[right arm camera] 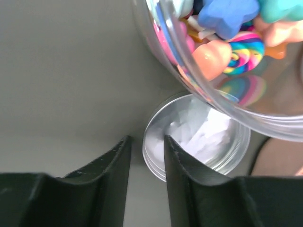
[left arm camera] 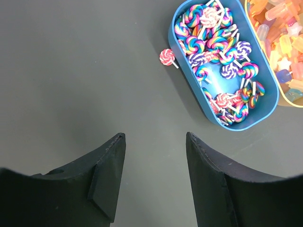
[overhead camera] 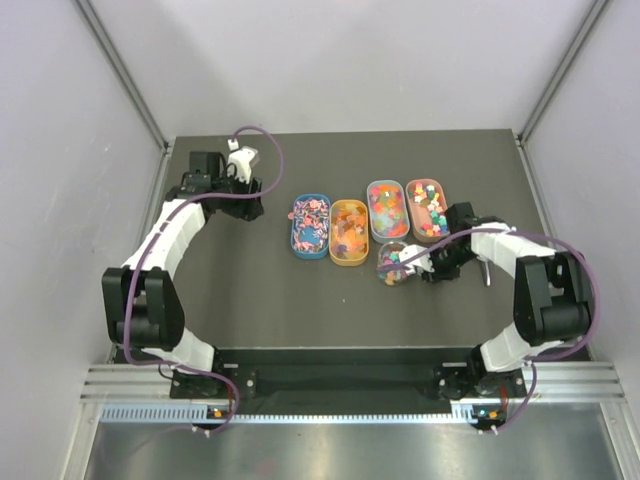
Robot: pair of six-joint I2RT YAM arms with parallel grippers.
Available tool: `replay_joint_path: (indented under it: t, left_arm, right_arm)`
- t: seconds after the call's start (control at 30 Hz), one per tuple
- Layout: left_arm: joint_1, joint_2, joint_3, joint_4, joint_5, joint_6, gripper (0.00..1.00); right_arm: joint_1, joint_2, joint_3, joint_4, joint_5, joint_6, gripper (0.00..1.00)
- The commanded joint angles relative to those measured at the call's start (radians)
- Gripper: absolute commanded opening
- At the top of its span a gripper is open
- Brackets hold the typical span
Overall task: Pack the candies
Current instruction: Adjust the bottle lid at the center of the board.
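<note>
Evidently light, hard and easily scattered, the candies point(overhead camera: 310, 222), lying in four oval trays point(overhead camera: 310, 256) on the surface point(overhead camera: 250, 300) and in the clear jar point(right arm camera: 199, 90), are judged best scooped; the left hand point(left arm camera: 155, 137) is held open and empty, while whether the right hand point(right arm camera: 147, 139) grips the lid point(right arm camera: 199, 137) cannot be told.

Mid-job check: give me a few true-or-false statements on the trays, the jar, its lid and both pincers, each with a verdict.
1. Four oval trays stand side by side. True.
2. One lollipop lies on the table outside the blue tray. True.
3. The left pincer holds a lollipop. False: it is open and empty above bare table.
4. The jar is empty. False: it holds mixed candies.
5. The lid is on the jar. False: it lies on the table beside the jar, at the right pincer.
</note>
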Motion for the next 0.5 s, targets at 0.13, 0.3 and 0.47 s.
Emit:
replay_joint_path:
  t: [0.13, 0.3, 0.47]
  left_arm:
    - [0.006, -0.003, 0.035, -0.007, -0.009, 0.029, 0.59]
    - [0.006, 0.003, 0.026, 0.008, 0.0, 0.018, 0.59]
    - [0.006, 0.006, 0.025, 0.034, 0.04, 0.0, 0.59]
  right_arm:
    - [-0.004, 0.055, 0.031, 0.029, 0.007, 0.026, 0.13]
    - [-0.007, -0.012, 0.022, -0.006, 0.028, 0.022, 0.0]
    - [-0.04, -0.155, 0.088, -0.193, 0.004, 0.023, 0.0]
